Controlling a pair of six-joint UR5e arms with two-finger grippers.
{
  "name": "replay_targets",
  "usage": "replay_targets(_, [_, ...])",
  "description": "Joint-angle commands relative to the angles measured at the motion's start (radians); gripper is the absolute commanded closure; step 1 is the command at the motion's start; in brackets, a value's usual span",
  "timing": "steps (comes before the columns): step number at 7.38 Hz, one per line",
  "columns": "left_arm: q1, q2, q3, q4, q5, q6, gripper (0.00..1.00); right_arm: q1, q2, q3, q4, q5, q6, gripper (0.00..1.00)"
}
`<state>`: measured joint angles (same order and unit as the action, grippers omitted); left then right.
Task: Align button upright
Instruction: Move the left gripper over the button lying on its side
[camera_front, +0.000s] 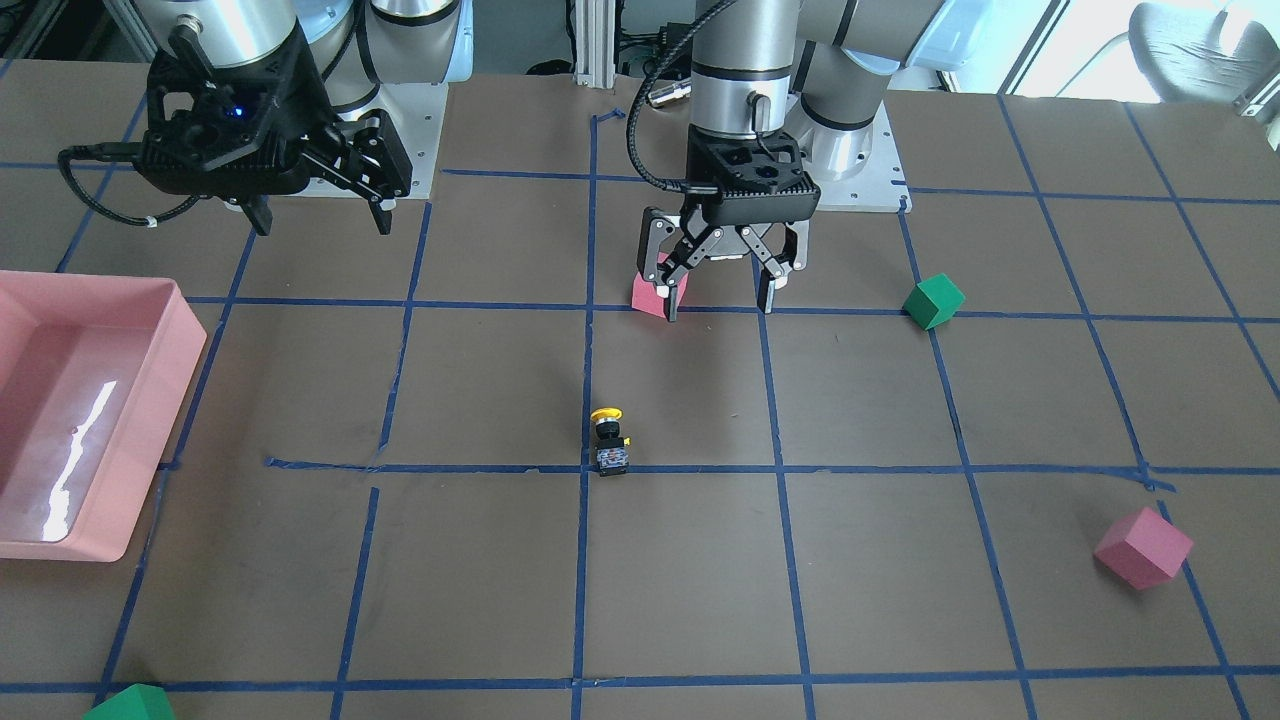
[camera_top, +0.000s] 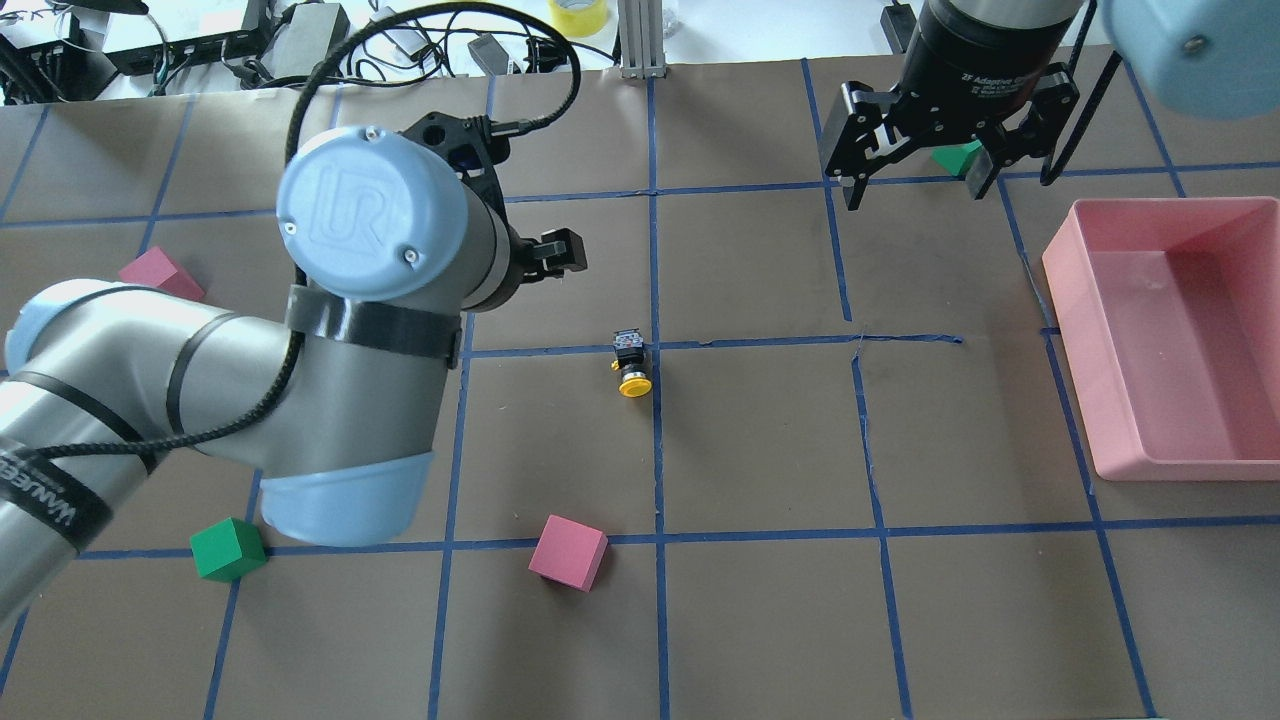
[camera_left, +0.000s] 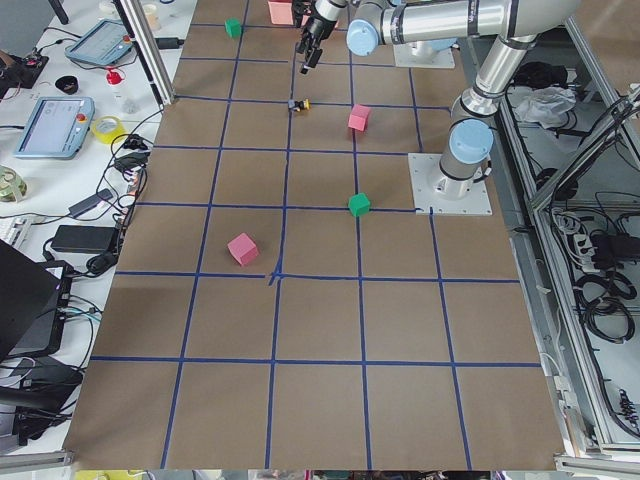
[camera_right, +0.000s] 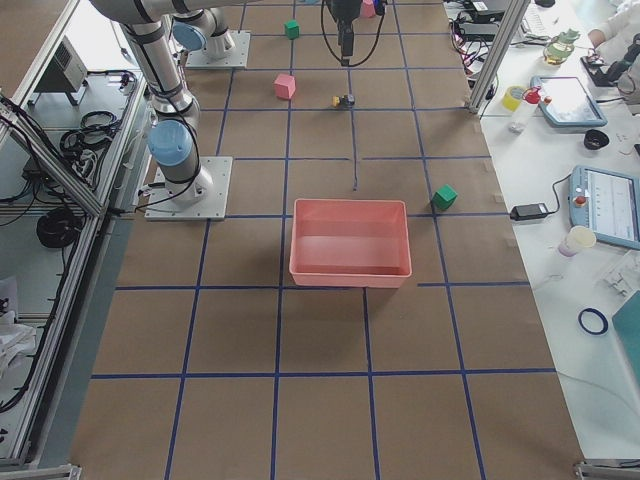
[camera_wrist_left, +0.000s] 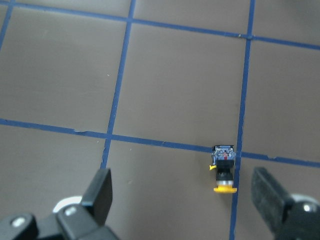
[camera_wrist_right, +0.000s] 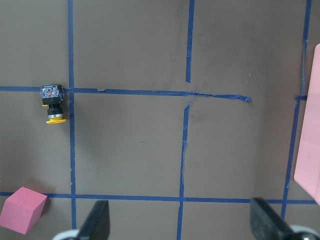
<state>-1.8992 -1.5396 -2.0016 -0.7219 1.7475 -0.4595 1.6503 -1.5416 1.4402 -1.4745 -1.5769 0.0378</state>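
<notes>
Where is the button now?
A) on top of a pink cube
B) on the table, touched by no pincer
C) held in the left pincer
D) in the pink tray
B: the button lies on the table, with the left pincer and the right pincer both open and clear of it.

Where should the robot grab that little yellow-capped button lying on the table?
The small yellow-capped push-button lies on its side, cap toward the robot. Probably best: the open left hand comes straight down, closing across its black cylindrical body, between cap and grey base.
</notes>
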Motion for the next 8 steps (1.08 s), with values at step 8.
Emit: replay_targets(8, [-0.233, -0.393, -0.181, 0.697, 0.244, -0.237, 0.0, -0.001, 0.0, 0.006, -0.006, 0.002, 0.011, 0.0])
